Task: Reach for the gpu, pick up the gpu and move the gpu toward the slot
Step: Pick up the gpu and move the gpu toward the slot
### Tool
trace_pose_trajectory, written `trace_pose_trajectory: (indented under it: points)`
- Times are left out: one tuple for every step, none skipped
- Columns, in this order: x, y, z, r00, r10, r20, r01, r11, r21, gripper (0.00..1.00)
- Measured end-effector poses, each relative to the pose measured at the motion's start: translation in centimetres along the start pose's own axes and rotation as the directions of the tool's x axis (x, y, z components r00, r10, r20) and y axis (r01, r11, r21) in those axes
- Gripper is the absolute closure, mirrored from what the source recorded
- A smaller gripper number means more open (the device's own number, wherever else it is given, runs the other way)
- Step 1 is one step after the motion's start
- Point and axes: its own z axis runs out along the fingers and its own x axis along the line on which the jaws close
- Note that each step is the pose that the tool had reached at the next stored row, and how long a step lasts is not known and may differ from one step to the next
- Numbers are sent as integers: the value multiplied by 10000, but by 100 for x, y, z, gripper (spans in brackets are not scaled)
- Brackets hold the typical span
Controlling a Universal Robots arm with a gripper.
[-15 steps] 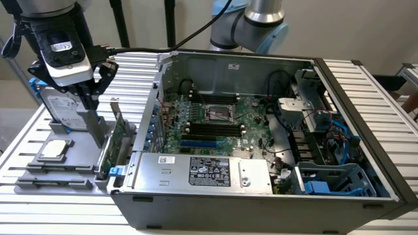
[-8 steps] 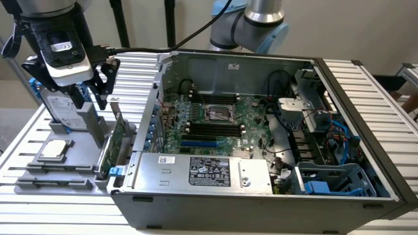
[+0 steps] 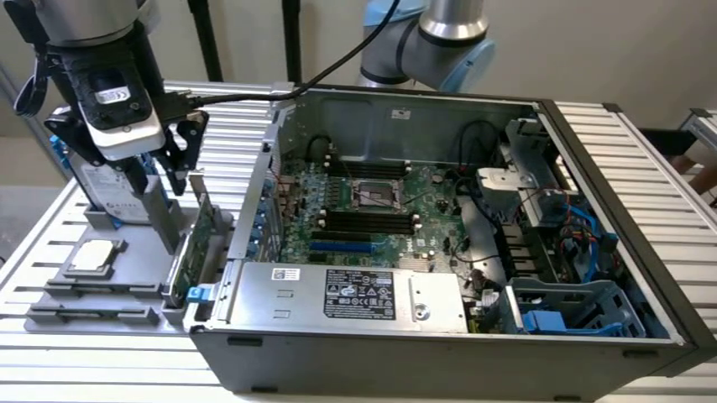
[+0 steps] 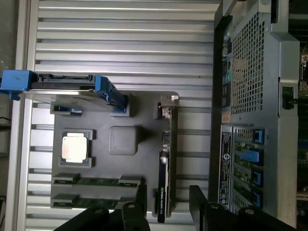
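Gripper, open and empty, hung over the gpu at the exterior view's nine o'clock. Reaching step; a grasp likely needed descent.

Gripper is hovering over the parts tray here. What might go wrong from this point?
The open gripper is lined up either side of the gpu, which stands thin and edge-on. An off-centre close might tilt it in the gray tray. The computer case wall sits close beside the card, so the finger on that side could clip it.
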Motion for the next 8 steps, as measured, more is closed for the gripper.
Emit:
trace_pose_trajectory:
  points:
    - [0,-1,18,10000,0,1,0,10000,0,52]
    - [0,-1,36,10000,1,0,-1,10000,1,52]
    - [-1,-2,54,10000,0,1,0,10000,1,52]
    - [-1,-3,72,10000,0,1,0,10000,0,52]
    - [-1,-3,90,10000,0,1,0,10000,1,52]
    - [-1,-4,108,10000,1,1,-1,10000,1,52]
    - [-2,-5,126,10000,0,1,0,10000,1,52]
    - [-2,-6,145,10000,0,1,0,10000,1,52]
